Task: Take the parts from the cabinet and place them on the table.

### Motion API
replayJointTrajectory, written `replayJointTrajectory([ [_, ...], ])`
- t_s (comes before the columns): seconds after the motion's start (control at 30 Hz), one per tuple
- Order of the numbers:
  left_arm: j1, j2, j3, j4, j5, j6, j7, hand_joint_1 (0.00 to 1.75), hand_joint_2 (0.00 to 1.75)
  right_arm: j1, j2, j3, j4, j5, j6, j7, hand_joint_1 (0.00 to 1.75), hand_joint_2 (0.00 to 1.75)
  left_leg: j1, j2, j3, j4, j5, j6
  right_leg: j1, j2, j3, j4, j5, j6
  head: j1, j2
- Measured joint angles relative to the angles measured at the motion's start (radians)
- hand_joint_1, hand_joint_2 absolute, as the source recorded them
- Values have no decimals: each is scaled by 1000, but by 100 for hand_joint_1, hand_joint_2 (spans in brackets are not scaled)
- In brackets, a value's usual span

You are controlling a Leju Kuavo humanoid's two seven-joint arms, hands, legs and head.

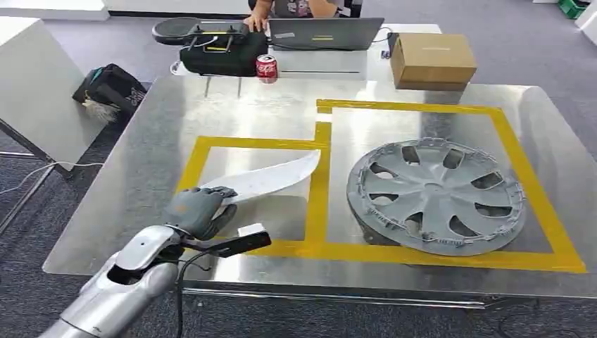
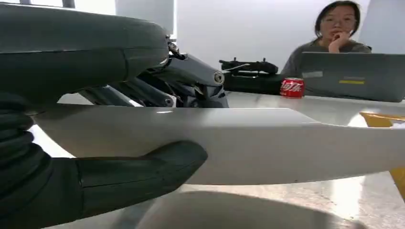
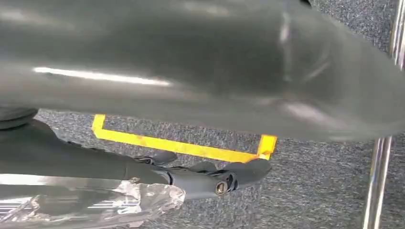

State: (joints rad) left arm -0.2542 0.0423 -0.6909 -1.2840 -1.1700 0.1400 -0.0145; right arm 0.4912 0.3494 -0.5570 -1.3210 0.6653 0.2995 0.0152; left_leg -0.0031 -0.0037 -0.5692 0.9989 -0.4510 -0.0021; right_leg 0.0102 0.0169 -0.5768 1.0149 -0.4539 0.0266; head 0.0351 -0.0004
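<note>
On brushed-metal table [image 1: 141, 176] | left hand [image 1: 199, 210] fingers clamped on curved, smooth white panel [image 1: 271, 177] | right hand [image 3: 210, 179] fingers curled, empty

Only legible mark: white Coca-Cola script on the red can [image 1: 266, 68], standing at approx 11 o'clock on the table [image 1: 141, 176], far edge, just beside the black bag [image 1: 224, 53]. In the left wrist view the same can [image 2: 292, 88] shows white characters, prob. Chinese brand logo, too small to read for sure. Laptop [image 2: 353, 76] carries a yellow sticker and a grey one, text illegible.
</note>
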Motion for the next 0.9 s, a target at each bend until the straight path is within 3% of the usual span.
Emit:
replayJointTrajectory([
  [0.07,-4,-2,-5,8,0,-1,0,0,175,-2,0,-1,3,3,0,-3,0,0,0,0,0,0,0,0,0,0,0,0,0,0,0,0],
  [0.1,-5,-3,-8,13,0,-1,3,0,0,-2,0,-1,4,3,0,-3,0,0,0,0,0,0,0,0,0,0,0,0,0,0,0,0],
  [0.33,7,-6,-9,26,87,35,-5,0,0,0,0,0,7,-24,-10,24,0,0,-1,0,0,0,-1,1,-1,0,1,-1,1,1,0,0],
  [0.5,68,6,29,-53,193,78,-42,0,0,25,0,5,-7,-79,-25,62,0,0,-4,0,0,1,-4,6,-4,-1,1,-1,0,3,0,0],
  [0.67,133,27,85,-160,239,107,-53,0,0,58,0,23,-40,-117,-42,97,0,0,-13,0,2,2,0,18,-13,0,4,-5,6,17,-1,0],
  [0.7,155,26,100,-189,243,111,-53,0,0,67,0,27,-49,-122,-44,101,0,0,-5,1,5,-14,9,24,-7,2,6,-5,6,21,-2,0],
  [0.73,172,25,110,-214,253,116,-57,0,0,75,0,29,-57,-128,-45,105,0,0,1,4,10,-21,15,26,-7,-1,-5,5,-14,23,1,0],
  [0.77,186,24,118,-238,268,122,-66,0,0,82,0,33,-65,-135,-50,107,0,0,5,4,9,-24,17,29,-7,-4,-19,46,-51,28,7,0],
  [0.83,218,24,138,-276,313,128,-88,0,0,89,0,39,-73,-143,-52,110,0,0,7,6,7,-23,18,29,-16,-8,-80,205,-136,37,9,0],
  [0.87,233,25,149,-290,342,129,-102,0,0,91,0,41,-77,-146,-55,111,0,0,7,9,6,-23,19,28,-20,-8,-107,277,-164,42,9,0],
  [0.9,247,25,160,-303,370,130,-114,0,0,94,0,44,-81,-149,-56,114,0,0,8,10,5,-23,21,25,-23,-9,-114,304,-165,45,10,0],
])
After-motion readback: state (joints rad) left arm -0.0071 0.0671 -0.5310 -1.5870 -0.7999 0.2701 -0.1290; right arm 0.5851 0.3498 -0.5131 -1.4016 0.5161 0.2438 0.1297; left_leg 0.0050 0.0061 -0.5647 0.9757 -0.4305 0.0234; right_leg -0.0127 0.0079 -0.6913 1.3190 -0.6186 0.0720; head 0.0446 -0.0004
